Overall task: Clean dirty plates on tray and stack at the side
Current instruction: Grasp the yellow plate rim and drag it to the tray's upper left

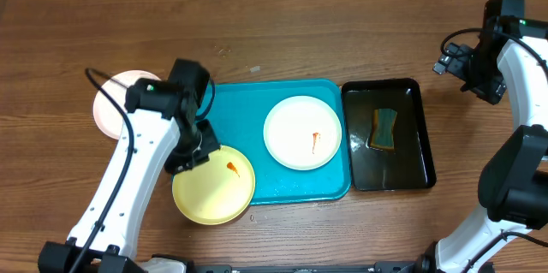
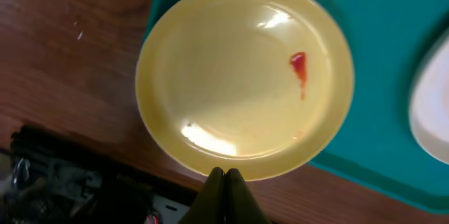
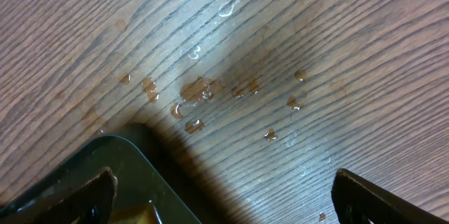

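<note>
Plates: pale yellow plate (image 1: 213,185), red-smeared, lies partly on the turquoise tray (image 1: 244,119), partly on the bench (image 1: 342,16); smeared white plate (image 1: 302,133) sits inside the tray; third plate (image 1: 116,102) rests on the bench, left. Left tool (image 2: 224,182) clenched well above the yellow plate, grasp not discernible. Right tool (image 3: 224,189) released, above wet bench beside black tray (image 1: 411,170)

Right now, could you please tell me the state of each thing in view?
Yellow plate: red smear, half off the tray.
White plate: orange smear, on the tray.
Third plate: beside the tray, partly hidden.
Sponge: in the black tray.
Left fingers: shut well above yellow plate.
Right fingers: open, empty.
</note>
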{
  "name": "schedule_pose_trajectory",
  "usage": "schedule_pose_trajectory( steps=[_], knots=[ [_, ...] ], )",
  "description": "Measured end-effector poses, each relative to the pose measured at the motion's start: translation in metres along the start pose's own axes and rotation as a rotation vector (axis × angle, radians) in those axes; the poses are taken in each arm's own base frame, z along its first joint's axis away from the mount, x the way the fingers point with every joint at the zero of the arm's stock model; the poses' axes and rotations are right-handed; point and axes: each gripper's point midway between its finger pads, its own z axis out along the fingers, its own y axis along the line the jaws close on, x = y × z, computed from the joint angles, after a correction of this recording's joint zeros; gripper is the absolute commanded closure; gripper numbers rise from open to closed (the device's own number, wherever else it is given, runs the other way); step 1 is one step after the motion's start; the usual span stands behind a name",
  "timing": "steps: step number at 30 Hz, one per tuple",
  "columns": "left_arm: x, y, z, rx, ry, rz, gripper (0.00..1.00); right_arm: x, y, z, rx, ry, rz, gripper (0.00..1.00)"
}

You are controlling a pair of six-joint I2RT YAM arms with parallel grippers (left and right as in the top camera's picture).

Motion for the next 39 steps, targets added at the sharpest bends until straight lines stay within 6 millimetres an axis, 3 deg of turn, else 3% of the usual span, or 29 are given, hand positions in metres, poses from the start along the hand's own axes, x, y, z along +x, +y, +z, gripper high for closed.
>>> schedule_pose_trajectory(
  steps=[7, 11, 18, 28, 30, 32, 39],
  knots=[
    [0.013, 0.029, 0.046, -0.066, 0.018, -0.134, 0.90, 0.000, 0.000, 0.000, 0.000, 0.000, 0.000, 0.00],
    [0.013, 0.057, 0.068, -0.103, 0.053, -0.241, 0.88, 0.000, 0.000, 0.000, 0.001, 0.000, 0.000, 0.00],
    [0.003, 0.088, 0.086, -0.075, 0.070, -0.347, 0.87, 0.000, 0.000, 0.000, 0.000, 0.000, 0.000, 0.00],
    [0.003, 0.081, 0.099, 0.025, 0.099, -0.268, 0.84, 0.000, 0.000, 0.000, 0.000, 0.000, 0.000, 0.00],
    [0.004, 0.080, 0.099, 0.029, 0.099, -0.262, 0.82, 0.000, 0.000, 0.000, 0.000, 0.000, 0.000, 0.00],
    [0.004, 0.080, 0.101, 0.031, 0.098, -0.254, 0.69, 0.000, 0.000, 0.000, 0.000, 0.000, 0.000, 0.00],
    [0.000, 0.078, 0.107, 0.044, 0.079, -0.243, 0.67, 0.000, 0.000, 0.000, 0.000, 0.000, 0.000, 0.00]
  ],
)
